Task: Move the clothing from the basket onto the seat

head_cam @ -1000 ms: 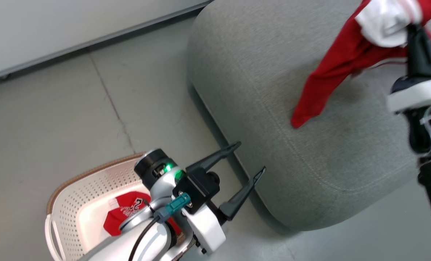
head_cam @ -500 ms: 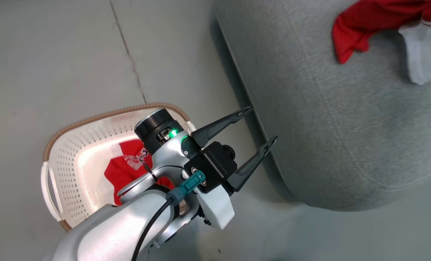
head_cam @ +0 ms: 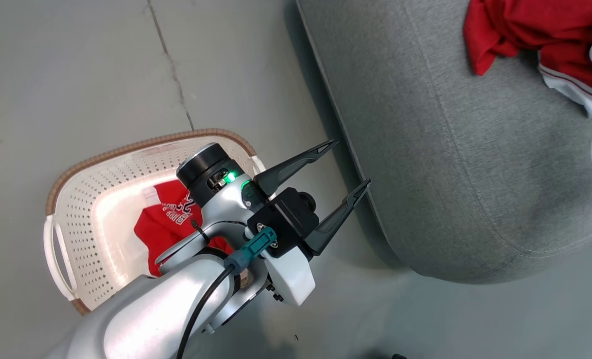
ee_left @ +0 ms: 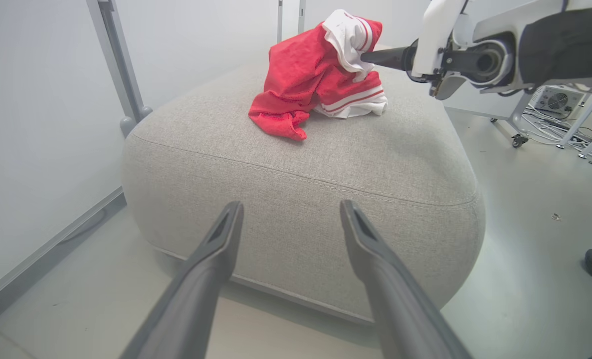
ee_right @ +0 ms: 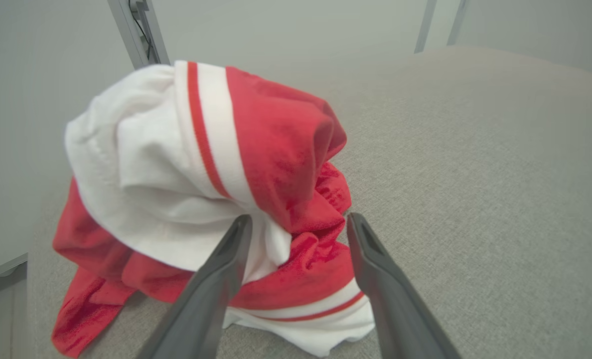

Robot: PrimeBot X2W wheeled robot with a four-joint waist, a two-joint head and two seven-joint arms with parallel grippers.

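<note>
Right tool (ee_right: 298, 218) just released — red jersey (ee_right: 276, 134) heaped on sofa (ee_right: 475, 174). Left tool (head_cam: 351, 162) spread, empty; second jersey (head_cam: 159, 232) in basket (head_cam: 76, 199) — task unfinished.

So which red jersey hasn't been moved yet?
The lettered jersey in the basket; the other jersey is bunched on the sofa, by the right gripper.

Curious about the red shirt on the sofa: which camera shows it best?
Left wrist view: the whole shirt, crumpled on the sofa. Right wrist view: close, partly behind its tool; head view cuts it off.
</note>
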